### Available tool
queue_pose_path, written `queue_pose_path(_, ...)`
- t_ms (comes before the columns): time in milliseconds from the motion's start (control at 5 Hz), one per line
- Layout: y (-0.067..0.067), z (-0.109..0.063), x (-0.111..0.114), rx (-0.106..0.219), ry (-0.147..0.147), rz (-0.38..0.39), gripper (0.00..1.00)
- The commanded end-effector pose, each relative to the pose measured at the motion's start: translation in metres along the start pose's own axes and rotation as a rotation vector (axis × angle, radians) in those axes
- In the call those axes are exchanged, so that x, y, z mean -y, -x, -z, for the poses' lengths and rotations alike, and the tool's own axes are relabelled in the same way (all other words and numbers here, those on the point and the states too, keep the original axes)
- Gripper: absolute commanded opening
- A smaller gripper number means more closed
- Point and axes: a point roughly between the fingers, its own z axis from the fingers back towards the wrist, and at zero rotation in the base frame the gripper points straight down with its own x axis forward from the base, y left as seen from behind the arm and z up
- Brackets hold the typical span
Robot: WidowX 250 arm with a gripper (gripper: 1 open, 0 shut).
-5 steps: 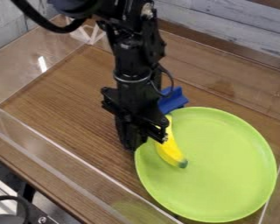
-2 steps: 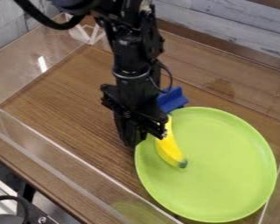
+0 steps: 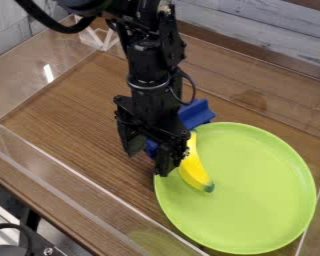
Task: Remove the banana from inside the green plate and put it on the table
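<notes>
The yellow banana (image 3: 195,173) lies inside the green plate (image 3: 256,190), close to the plate's left rim, with one dark tip pointing toward the front. My gripper (image 3: 152,152) hangs straight down over that left rim, just left of the banana's upper end. Its fingers (image 3: 131,141) are spread apart and the jaws are open with nothing held between them. The right finger hides part of the banana's upper end. The brown wood-grain table (image 3: 69,110) stretches out to the left of the plate.
A blue wedge block (image 3: 192,114) sits on the table behind the gripper, touching the plate's far left rim. Clear acrylic walls (image 3: 29,170) edge the table at the front and left. Bare wood lies to the left of the arm.
The gripper's fingers have spread from closed to the left of the banana's upper end to wide open. The banana stays in the plate by the left rim.
</notes>
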Motion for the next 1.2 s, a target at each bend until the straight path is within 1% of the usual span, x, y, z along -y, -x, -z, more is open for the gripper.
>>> queue_pose_path(0,-0.0119,-0.0074,-0.0023,0.051,-0.004,0.009,1.0)
queue_pose_path(400,-0.0156,-0.0023,-0.0019,0.06,0.003,0.017,1.0)
queue_pose_path(600,-0.0176,0.0,-0.0015,0.066,0.006,0.02,0.0)
queue_pose_path(1000,-0.0157,-0.0059,-0.0021,0.056,0.009,0.035,0.0)
